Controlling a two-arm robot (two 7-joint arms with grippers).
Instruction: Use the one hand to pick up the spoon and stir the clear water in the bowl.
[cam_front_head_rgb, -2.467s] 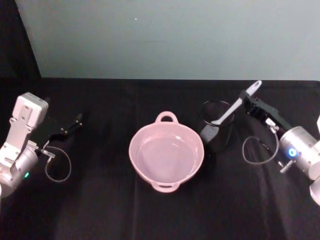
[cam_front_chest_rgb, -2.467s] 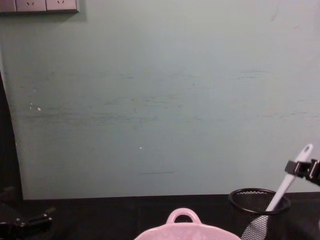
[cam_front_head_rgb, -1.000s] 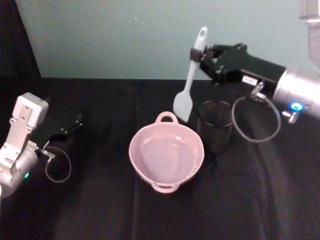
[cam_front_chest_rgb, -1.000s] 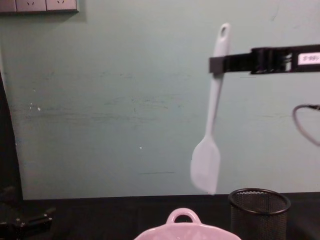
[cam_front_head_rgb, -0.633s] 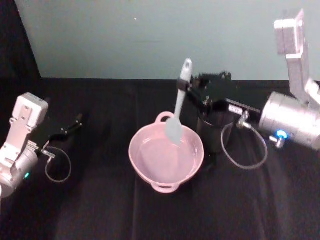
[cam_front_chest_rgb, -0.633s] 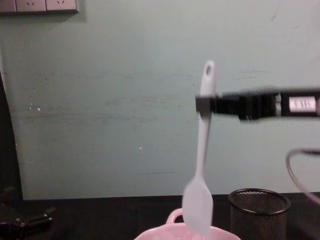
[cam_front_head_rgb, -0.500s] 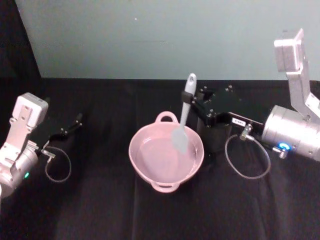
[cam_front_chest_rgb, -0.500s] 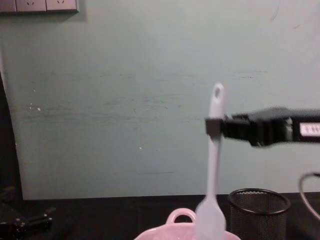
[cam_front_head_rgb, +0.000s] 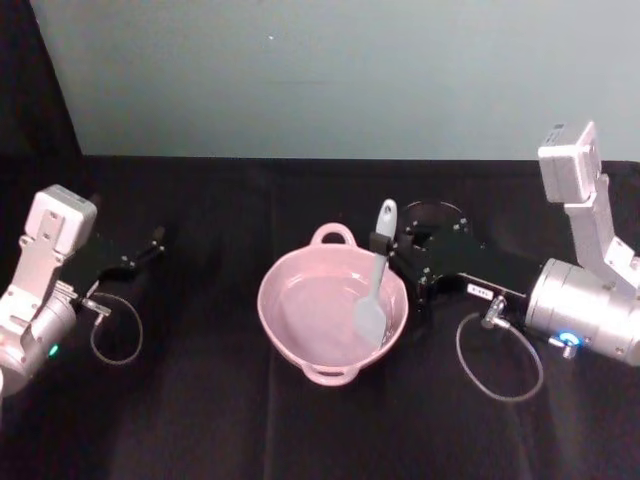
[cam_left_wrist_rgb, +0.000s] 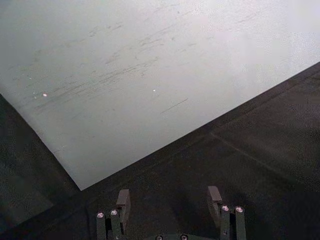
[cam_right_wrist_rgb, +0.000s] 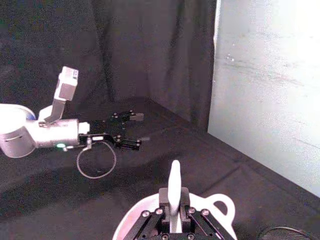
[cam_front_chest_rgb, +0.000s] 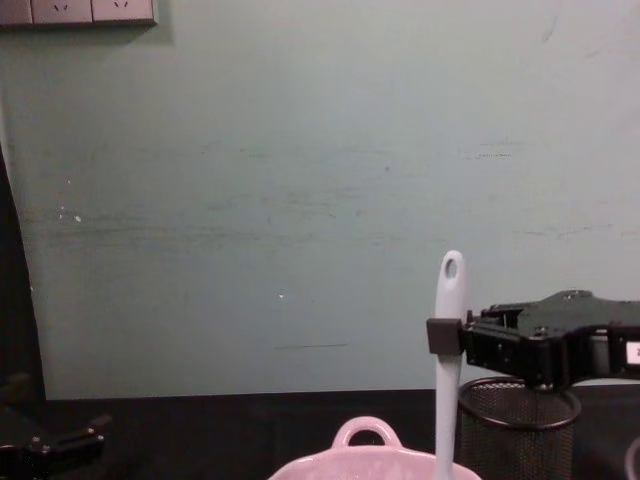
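spoon (cam_front_head_rgb: 376, 283) handle clamped in right claw (cam_front_head_rgb: 381, 243), blade inside bowl (cam_front_head_rgb: 267, 292); left claw (cam_front_head_rgb: 152, 243) apart, parked.

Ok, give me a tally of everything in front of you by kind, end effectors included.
Pink bowl: 1
White spoon: 1
Black mesh cup: 1
End effectors: 2 (left end effector, right end effector)
Total: 5

Right gripper (cam_front_head_rgb: 381, 243) reaches in level from the right side, its fingers clamped on the upper handle of the spoon (cam_front_head_rgb: 371, 312). Left gripper (cam_front_head_rgb: 153, 243) rests parked at far left, fingers apart.
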